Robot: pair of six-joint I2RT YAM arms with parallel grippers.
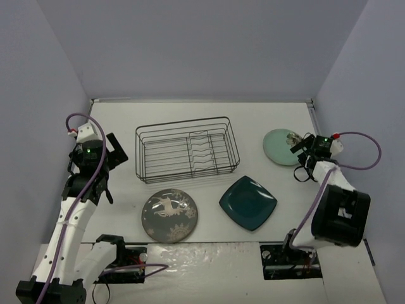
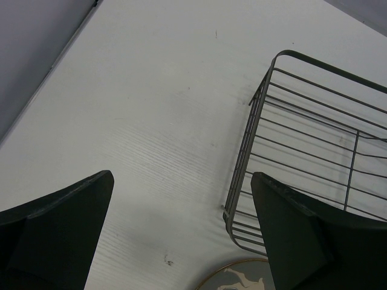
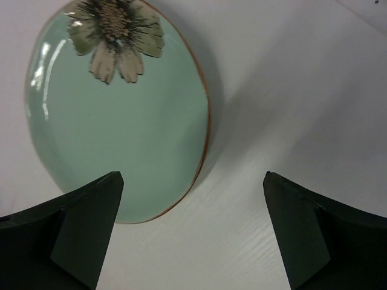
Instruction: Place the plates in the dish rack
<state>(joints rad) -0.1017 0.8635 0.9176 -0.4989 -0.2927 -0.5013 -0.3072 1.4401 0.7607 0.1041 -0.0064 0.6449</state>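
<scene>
The black wire dish rack point(image 1: 186, 151) stands at the table's middle, with nothing in it. In front of it lie the dark grey deer plate point(image 1: 169, 215) and the dark teal square plate point(image 1: 248, 202). The mint-green plate point(image 1: 283, 147), with a flower print, lies at the right. My right gripper point(image 1: 302, 158) hovers open by that plate's near right edge; in the right wrist view the mint-green plate point(image 3: 121, 115) lies flat beyond the left finger point(image 3: 84, 223). My left gripper point(image 1: 111, 158) hangs open left of the rack, whose corner point(image 2: 254, 181) and the deer plate's rim point(image 2: 242, 277) show.
Grey walls close in the white table point(image 1: 253, 120) on the left, back and right. Both arm bases sit at the near edge, with purple cables looping from each wrist.
</scene>
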